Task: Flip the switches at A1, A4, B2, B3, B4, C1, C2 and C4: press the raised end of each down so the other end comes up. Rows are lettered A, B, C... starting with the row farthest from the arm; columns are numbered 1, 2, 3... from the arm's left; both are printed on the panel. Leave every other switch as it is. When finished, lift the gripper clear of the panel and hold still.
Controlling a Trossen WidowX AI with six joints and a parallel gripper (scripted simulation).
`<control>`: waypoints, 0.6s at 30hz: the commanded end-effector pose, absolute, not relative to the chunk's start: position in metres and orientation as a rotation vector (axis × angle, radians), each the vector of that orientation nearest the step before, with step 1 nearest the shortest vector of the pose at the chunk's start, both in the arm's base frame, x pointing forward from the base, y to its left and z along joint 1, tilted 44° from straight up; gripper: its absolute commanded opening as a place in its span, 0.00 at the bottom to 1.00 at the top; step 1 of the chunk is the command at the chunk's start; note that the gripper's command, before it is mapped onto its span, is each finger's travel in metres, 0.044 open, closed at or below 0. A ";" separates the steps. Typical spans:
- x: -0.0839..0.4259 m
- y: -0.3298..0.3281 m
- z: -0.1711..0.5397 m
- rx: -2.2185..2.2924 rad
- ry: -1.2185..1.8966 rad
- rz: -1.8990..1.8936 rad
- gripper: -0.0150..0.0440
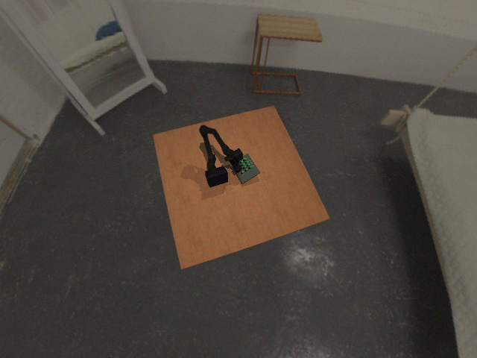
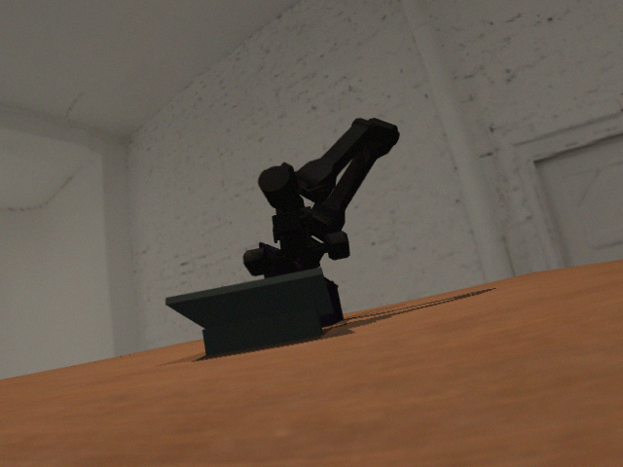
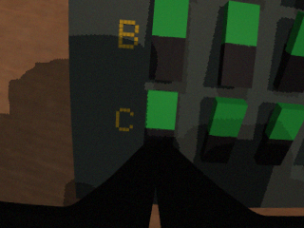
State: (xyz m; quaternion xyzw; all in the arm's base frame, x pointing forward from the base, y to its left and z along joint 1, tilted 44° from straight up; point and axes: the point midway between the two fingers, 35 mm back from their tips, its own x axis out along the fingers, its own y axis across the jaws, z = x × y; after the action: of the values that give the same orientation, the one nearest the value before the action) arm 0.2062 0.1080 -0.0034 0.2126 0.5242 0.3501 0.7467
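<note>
So there's one arm (image 1: 215, 133) (image 2: 347, 156) here, and its one gripper (image 1: 235, 169) (image 3: 156, 148) has its fingers together with nothing between them, tips right at the near end of the C1 switch (image 3: 161, 111). The one panel (image 1: 250, 175) (image 2: 261, 302) (image 3: 97, 157) sits on the brown mat (image 1: 246, 215) (image 2: 402, 392) (image 3: 28, 157), just beside the arm's base (image 1: 217, 177). Wrist view gets two row letters, B (image 3: 128, 34) and C (image 3: 124, 120), plus three green-and-dark switches in each of those rows
</note>
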 end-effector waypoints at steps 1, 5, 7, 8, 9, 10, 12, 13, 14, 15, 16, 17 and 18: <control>0.205 0.109 -0.005 0.467 1.155 0.763 0.25; 0.205 0.109 -0.006 0.467 1.155 0.763 0.25; 0.205 0.109 -0.006 0.467 1.155 0.763 0.25; 0.205 0.109 -0.006 0.467 1.155 0.763 0.25; 0.205 0.110 -0.006 0.467 1.155 0.763 0.25; 0.205 0.110 -0.006 0.467 1.155 0.763 0.25; 0.206 0.110 -0.006 0.467 1.155 0.763 0.25; 0.206 0.110 -0.006 0.467 1.155 0.763 0.25; 0.206 0.110 -0.006 0.467 1.155 0.763 0.25; 0.206 0.110 -0.006 0.467 1.155 0.763 0.25; 0.206 0.110 -0.006 0.467 1.155 0.763 0.25; 0.206 0.110 -0.007 0.467 1.155 0.763 0.25; 0.206 0.110 -0.007 0.467 1.155 0.763 0.25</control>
State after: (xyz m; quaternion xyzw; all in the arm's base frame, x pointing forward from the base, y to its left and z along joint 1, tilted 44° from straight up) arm 0.2064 0.1098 -0.0050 0.2129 0.5246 0.3499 0.7463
